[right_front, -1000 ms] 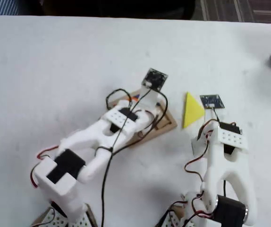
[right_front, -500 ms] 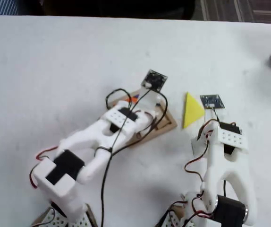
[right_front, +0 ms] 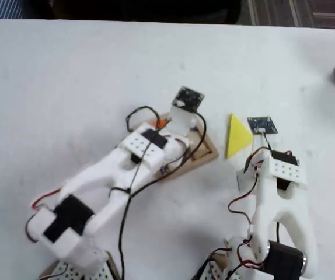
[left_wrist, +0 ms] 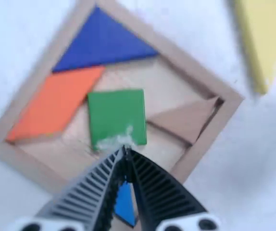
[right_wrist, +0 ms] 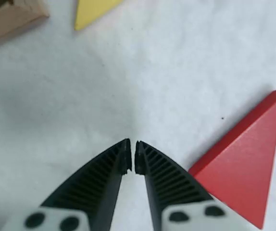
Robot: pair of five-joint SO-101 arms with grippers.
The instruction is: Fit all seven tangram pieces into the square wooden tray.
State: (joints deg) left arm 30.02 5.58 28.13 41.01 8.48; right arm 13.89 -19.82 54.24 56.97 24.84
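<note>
One green square [left_wrist: 116,115] inside wooden tray [left_wrist: 188,72]

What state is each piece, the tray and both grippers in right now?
square wooden tray, partly filled
blue triangle, seated in tray
orange parallelogram, seated in tray
green square, in tray, skewed
tan wooden triangle, in tray
yellow triangle, loose on table
red triangle, loose on table
left gripper, shut above tray
right gripper, shut, empty

No text, label, brand, number or sign is legible on the wooden tray [left_wrist: 205,134], green square [left_wrist: 116,115], yellow triangle [right_front: 237,137] or red triangle [right_wrist: 244,178].
</note>
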